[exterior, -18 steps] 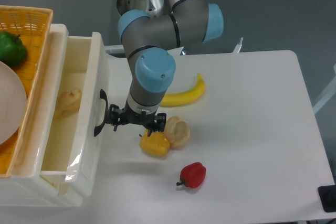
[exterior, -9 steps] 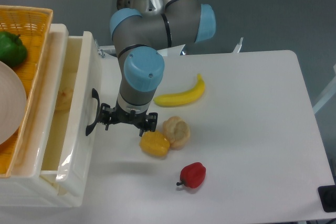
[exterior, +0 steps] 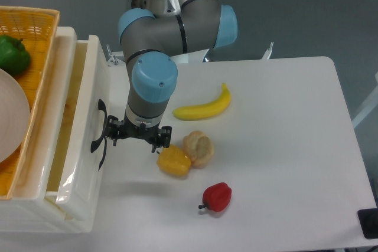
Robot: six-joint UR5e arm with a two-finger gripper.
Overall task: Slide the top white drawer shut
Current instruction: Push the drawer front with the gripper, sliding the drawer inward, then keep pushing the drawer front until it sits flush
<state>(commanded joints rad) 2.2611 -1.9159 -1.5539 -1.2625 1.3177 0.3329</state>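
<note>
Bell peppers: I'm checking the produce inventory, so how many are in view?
3: a green bell pepper in the yellow wicker basket, a yellow bell pepper on the white table below the gripper, and a red bell pepper nearer the front edge. Others may be hidden.

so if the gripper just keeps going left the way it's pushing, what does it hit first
The gripper would first meet the front panel of the top white drawer, right by its black handle. It already looks to be at or against that panel, though depth from this single view is uncertain.
</note>
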